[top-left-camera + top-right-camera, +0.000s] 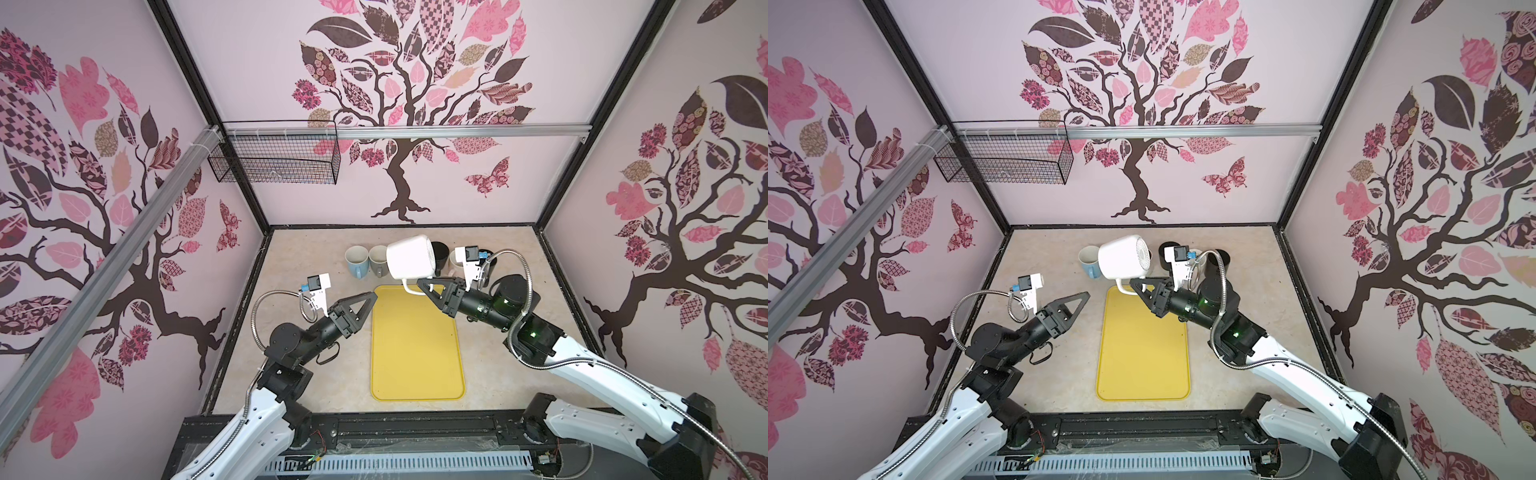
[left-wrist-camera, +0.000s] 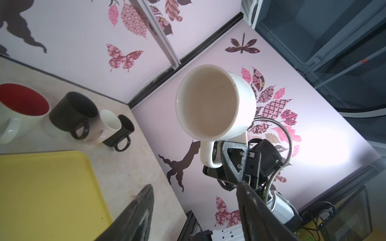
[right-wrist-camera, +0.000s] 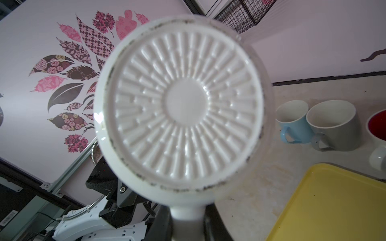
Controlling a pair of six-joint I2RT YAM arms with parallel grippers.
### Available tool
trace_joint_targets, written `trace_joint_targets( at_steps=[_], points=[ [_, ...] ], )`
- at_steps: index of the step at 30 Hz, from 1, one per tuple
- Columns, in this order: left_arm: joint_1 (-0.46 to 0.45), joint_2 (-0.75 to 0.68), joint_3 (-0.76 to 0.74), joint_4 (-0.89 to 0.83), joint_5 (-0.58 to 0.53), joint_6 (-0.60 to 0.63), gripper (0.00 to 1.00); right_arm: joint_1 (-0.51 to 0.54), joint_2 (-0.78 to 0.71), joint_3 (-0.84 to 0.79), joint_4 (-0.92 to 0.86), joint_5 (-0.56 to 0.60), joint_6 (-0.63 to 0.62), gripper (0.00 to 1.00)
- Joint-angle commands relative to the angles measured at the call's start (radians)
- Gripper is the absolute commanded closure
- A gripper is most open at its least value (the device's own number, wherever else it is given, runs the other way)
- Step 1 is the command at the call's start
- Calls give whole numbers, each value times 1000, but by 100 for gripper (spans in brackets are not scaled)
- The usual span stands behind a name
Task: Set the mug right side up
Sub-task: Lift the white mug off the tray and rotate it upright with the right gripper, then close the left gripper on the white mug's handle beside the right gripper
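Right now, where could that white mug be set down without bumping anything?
The yellow tray is bare, as is the tabletop left of the mug row. The back is crowded with mugs, where the right tool holds the white mug.

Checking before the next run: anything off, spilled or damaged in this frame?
Nothing is spilled or broken. The white mug hangs on its side above the table, held by its handle in the right gripper. The only oddity is dark, scuff-like specks around its base ring. The blue mug and grey mug stand upright.
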Motion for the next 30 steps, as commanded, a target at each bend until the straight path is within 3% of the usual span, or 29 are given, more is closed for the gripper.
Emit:
trace_joint_targets(
  at_steps=[1,11,30],
  points=[
    [3,19,-16,148,37,-51,34,-2,-9,25,250,-66,101,100],
    [-3,36,13,135,58,-3,33,-1,33,-1,317,-98,156,100],
    [-6,118,35,200,93,-22,37,22,130,-13,408,-134,193,100]
  ],
)
